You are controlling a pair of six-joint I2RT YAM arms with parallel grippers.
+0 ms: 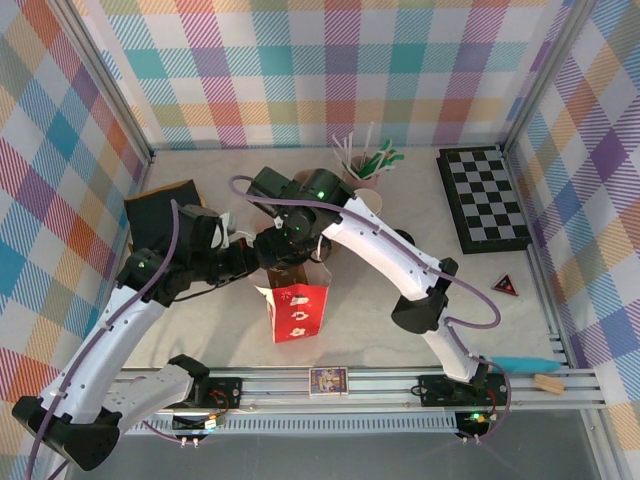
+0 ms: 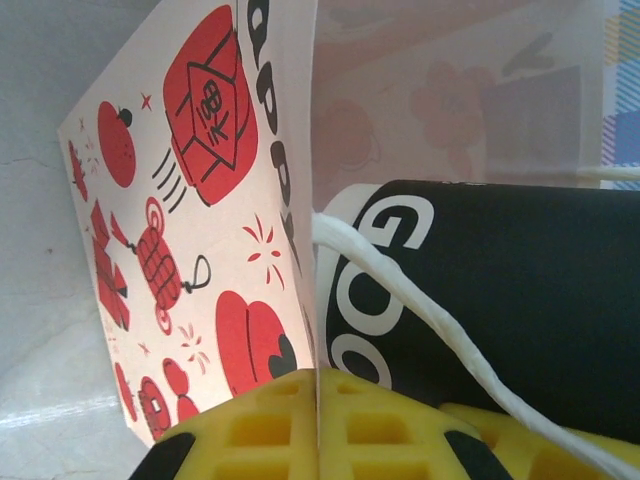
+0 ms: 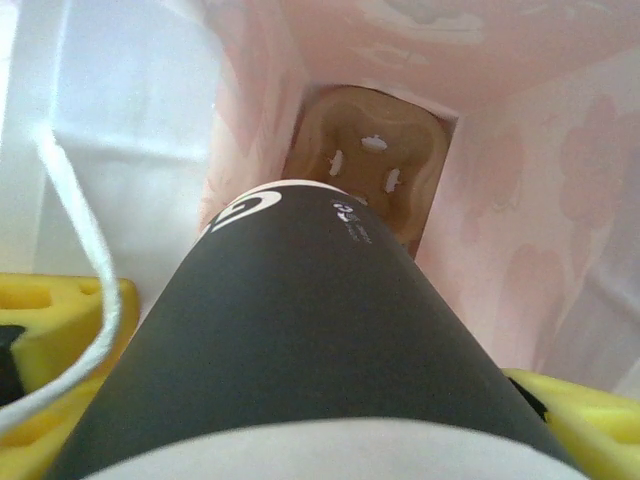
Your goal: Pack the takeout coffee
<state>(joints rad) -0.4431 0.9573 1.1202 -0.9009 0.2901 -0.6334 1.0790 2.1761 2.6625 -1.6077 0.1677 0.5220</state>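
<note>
The takeout coffee (image 3: 300,330), a white cup with a wide dark band, sits between the yellow fingers (image 3: 60,330) of my right gripper (image 3: 310,360), which is shut on it. The cup hangs inside the mouth of a white paper bag printed in red (image 1: 295,310). A brown cardboard cup holder (image 3: 375,160) lies at the bag's bottom below the cup. My left gripper (image 2: 317,400) is shut on the bag's upper edge, pinching the printed wall (image 2: 200,200). The cup (image 2: 480,290) is just behind that wall, with the bag's white string handle (image 2: 420,300) across it. The two grippers meet above the bag (image 1: 275,250).
A checkerboard (image 1: 485,195) lies at the back right. A cup of straws and stirrers (image 1: 365,165) stands behind the arms. A dark flat bag (image 1: 160,215) lies at the left, a red triangle (image 1: 505,285) at the right, and a small card box (image 1: 328,380) on the front rail.
</note>
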